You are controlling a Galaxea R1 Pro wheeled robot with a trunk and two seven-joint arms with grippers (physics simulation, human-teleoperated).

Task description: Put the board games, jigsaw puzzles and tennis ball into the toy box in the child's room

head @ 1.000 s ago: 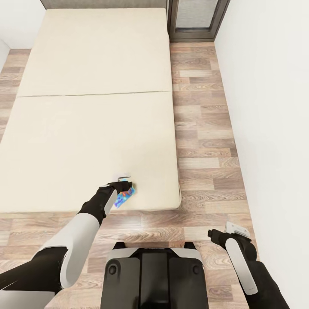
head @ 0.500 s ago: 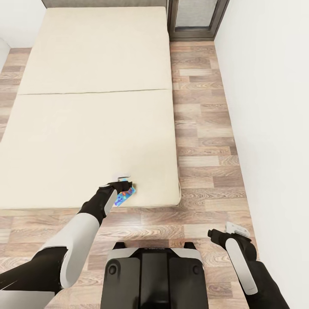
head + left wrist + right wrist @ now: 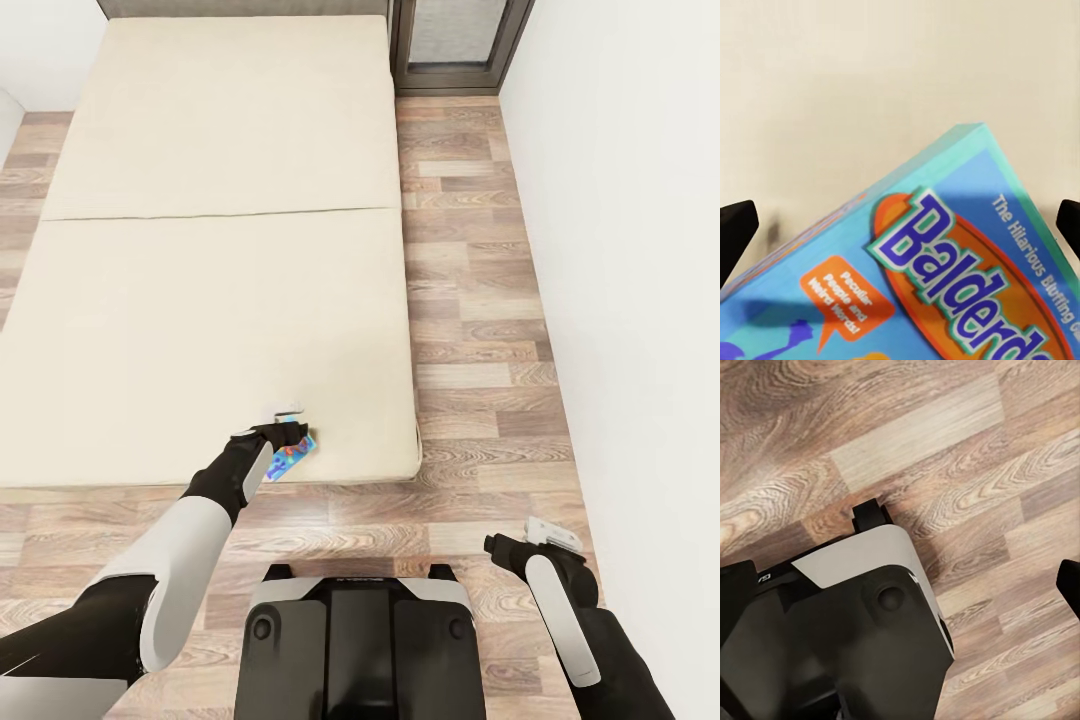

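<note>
A small blue board game lies flat on the beige mattress of the bed, near its front right corner. My left gripper hovers right over it, open. In the left wrist view the box's printed blue and orange lid spreads below the gripper. The dark fingertips stand wide apart at either side and touch nothing. My right gripper hangs open and empty low over the floor at my right side. The right wrist view has it above my own base.
Wood-plank floor runs between the bed and the white wall on the right. A dark-framed window stands at the far end. My black and white base sits just before the bed's front edge.
The whole view has crept very slightly. Both arms and the game box keep their places.
</note>
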